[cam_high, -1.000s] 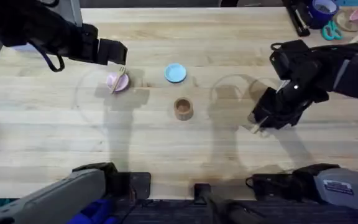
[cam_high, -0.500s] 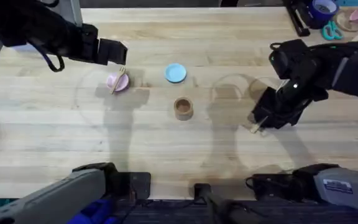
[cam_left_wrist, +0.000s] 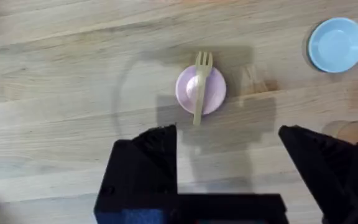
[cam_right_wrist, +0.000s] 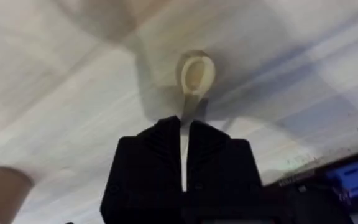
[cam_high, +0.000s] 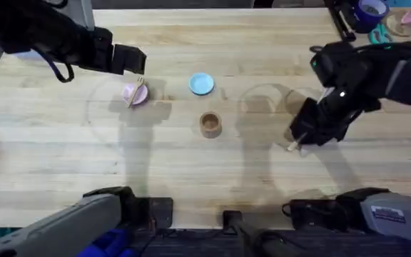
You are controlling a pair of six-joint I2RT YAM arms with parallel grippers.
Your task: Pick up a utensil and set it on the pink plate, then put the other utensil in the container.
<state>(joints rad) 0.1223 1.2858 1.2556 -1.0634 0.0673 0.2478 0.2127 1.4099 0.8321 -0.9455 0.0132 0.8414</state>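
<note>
Nearest the arm bases, the right gripper (cam_high: 300,140) sits low over the light wooden table (cam_high: 191,178) at roughly the 4 o'clock position from the table centre. Its black fingers (cam_right_wrist: 207,155) are pressed together on the flat handle of the small pale wooden spoon (cam_right_wrist: 196,78). In the right wrist view, the spoon's oval bowl projects beyond the fingertips, with the table surface behind it. In the overhead view, a short pale end of the spoon (cam_high: 292,146) shows at the gripper tip.

Next out, near the table centre, stands the small squat cylindrical wooden cup (cam_high: 210,124), upright, its darker hollow facing up. It is well apart from the right gripper, at about the gripper's 9 o'clock.

Beyond the cup, at its 12 o'clock and near it, lies the small round light blue dish (cam_high: 201,83).

At the cup's 10 o'clock lies the small round pale pink plate (cam_high: 132,94). The small light wooden fork (cam_left_wrist: 199,87) rests across this plate, tines overhanging one rim and handle end overhanging the opposite rim.

The left gripper (cam_high: 135,61) hangs just beyond the pink plate, at the plate's 12 o'clock. Its black fingers (cam_left_wrist: 145,158) stand wide apart with nothing between them, clear of plate and fork.
</note>
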